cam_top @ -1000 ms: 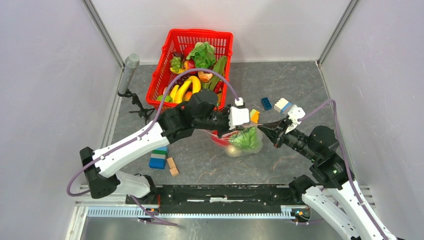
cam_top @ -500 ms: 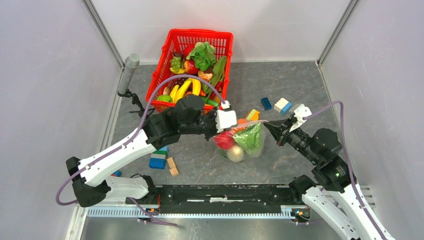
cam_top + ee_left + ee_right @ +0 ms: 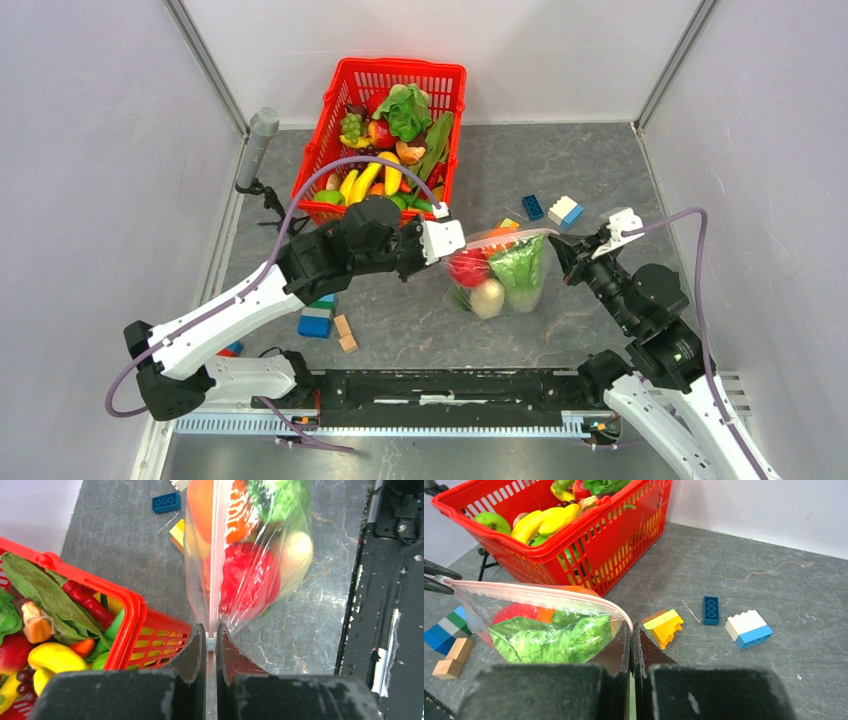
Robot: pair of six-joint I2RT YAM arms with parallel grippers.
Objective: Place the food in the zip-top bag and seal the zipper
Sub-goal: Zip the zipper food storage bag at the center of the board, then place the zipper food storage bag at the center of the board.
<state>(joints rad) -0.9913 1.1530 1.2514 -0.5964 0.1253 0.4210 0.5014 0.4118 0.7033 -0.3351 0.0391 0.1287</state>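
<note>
Your left gripper (image 3: 210, 639) and right gripper (image 3: 632, 630), jaws clamped tight, each pinch one end of the zipper (image 3: 215, 555), holding the zip-top bag (image 3: 500, 282), food (image 3: 247, 577) inside, taut between them beside the red basket (image 3: 330, 150).

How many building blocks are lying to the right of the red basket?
3: a yellow-orange block nearest the bag, a blue block, then a white-and-blue block; the bag may hide more.
</note>
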